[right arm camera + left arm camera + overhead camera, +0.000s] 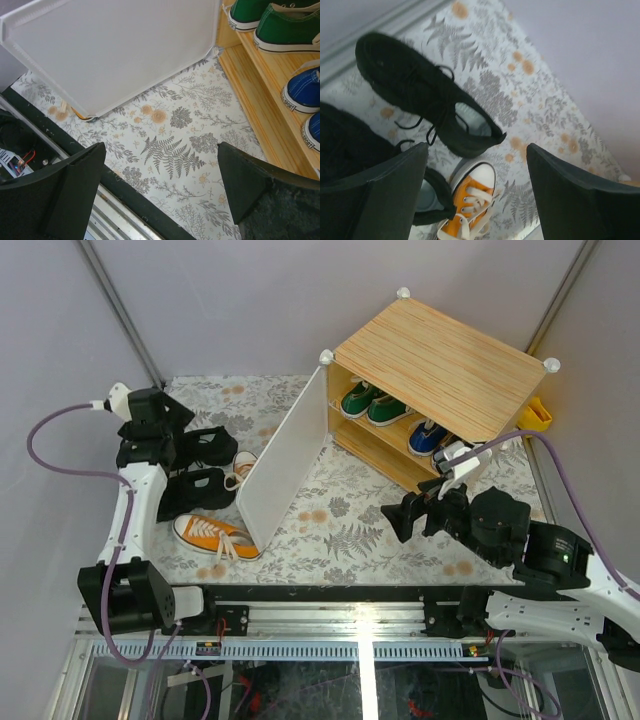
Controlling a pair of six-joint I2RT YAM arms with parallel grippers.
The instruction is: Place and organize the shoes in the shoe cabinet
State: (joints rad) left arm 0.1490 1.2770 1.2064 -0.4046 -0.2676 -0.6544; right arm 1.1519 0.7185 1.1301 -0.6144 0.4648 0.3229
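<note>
Grey walls [250, 300], fern-patterned tabletop [340, 530]

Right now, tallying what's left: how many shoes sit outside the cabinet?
4: two black shoes by the left arm, one orange shoe near the front edge, another beside the open door. Others may be hidden.

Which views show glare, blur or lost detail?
Top external: sharp, with a bright glare patch on the front rail. Left wrist: soft focus, and the black shoe is too dark for detail. Right wrist: crisp on the fern cloth.
</note>
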